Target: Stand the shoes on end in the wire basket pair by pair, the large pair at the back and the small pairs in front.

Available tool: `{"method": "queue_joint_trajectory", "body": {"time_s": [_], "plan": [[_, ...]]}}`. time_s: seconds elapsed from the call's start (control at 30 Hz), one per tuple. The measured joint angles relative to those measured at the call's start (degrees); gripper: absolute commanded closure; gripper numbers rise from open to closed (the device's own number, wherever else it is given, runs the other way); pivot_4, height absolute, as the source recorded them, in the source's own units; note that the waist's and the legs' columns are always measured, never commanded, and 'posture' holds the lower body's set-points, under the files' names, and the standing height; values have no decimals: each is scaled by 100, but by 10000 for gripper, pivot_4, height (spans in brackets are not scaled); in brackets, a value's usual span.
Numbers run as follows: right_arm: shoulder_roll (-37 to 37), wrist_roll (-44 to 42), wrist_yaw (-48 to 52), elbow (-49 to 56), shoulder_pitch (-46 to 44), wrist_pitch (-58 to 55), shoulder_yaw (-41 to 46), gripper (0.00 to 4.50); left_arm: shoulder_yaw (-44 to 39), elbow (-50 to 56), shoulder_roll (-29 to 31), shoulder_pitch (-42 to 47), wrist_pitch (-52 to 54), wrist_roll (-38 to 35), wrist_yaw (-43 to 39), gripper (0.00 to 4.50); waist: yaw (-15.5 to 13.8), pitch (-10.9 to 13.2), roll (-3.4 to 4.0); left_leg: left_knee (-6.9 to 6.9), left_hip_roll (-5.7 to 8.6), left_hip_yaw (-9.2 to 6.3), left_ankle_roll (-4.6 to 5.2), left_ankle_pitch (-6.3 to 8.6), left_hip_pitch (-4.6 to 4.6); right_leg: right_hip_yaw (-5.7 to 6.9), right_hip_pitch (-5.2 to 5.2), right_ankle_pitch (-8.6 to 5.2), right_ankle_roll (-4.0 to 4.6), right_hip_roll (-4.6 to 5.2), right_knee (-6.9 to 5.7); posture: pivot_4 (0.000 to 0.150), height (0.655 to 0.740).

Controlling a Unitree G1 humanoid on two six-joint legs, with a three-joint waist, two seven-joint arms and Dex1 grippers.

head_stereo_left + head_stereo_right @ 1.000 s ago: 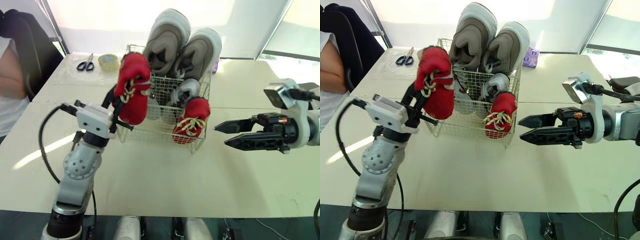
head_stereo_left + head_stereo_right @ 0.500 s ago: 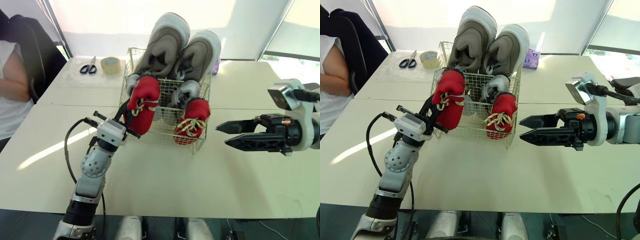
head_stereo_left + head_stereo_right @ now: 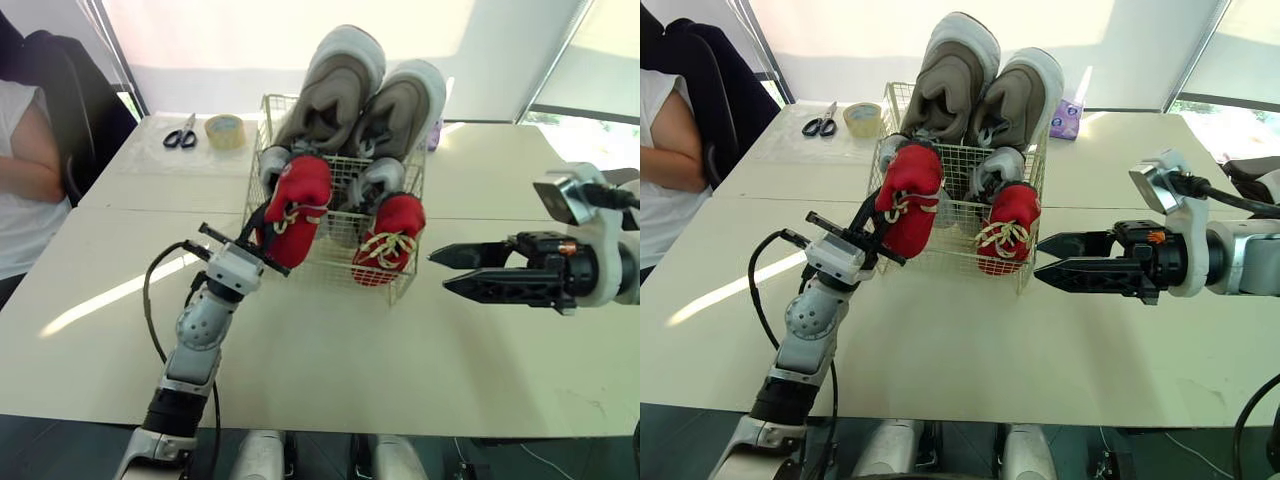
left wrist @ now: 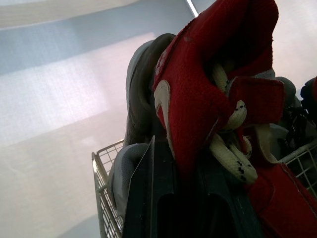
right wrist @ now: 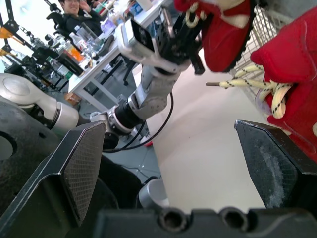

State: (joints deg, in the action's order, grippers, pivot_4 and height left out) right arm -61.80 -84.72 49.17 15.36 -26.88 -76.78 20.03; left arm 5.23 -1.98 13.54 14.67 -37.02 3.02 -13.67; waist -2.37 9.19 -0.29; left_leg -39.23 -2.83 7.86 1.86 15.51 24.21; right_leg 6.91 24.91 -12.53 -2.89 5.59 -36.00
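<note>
My left gripper [image 3: 268, 226] is shut on a red shoe [image 3: 297, 203] with cream laces, holding it toe-down at the front left corner of the wire basket [image 3: 402, 288]; whether it is inside the wire I cannot tell. Its mate, another red shoe [image 3: 388, 238], stands in the front right corner. A large taupe pair [image 3: 335, 90] stands on end at the back, with small grey shoes [image 3: 375, 180] between it and the red ones. My right gripper [image 3: 440, 270] hangs open just right of the basket, holding nothing.
Scissors [image 3: 181, 133] and a tape roll [image 3: 225, 130] lie on the far left of the table. A purple tissue pack [image 3: 1065, 117] sits behind the basket. A seated person [image 3: 25, 170] is at the table's left edge.
My left gripper has brought the red shoe down and to the right, from above the basket's left rim to its front left corner. The right gripper has stayed almost still.
</note>
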Motion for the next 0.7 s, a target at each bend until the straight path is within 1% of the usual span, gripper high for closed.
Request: {"method": "queue_joint_trajectory", "body": {"time_s": [0.13,0.2,0.4,0.6,0.7], "plan": [[41,13,-39,4,3,93,-13,0,-12,3,-12,-98,237,-379,-228,44838,10,-41,44,1,0,1,5,5,-17,0,-14,-17,3,2,2,1500,7400],[82,29,-42,2,3,142,-38,0,-57,121,-68,-107,553,-594,-254,44838,19,-47,54,2,-1,0,5,5,-22,-2,-17,-18,2,1,1,1500,7400],[229,137,-48,6,32,308,-77,0,-172,584,-120,-170,1459,-1045,-360,44838,19,-48,57,3,-2,-1,5,6,-23,-2,-18,-20,-2,-2,0,1500,7400],[413,199,-111,45,314,505,-75,0,-411,1372,-12,-219,2669,-1549,-362,44838,32,-44,50,6,-2,-2,5,6,-19,-3,-13,-21,-2,-4,1,1500,7400],[454,219,-165,71,376,566,-75,0,-465,1672,30,-218,3064,-1613,-327,44838,28,-41,48,7,-2,-2,5,6,-13,-3,-7,-21,-2,-5,1,1500,7400]]}}
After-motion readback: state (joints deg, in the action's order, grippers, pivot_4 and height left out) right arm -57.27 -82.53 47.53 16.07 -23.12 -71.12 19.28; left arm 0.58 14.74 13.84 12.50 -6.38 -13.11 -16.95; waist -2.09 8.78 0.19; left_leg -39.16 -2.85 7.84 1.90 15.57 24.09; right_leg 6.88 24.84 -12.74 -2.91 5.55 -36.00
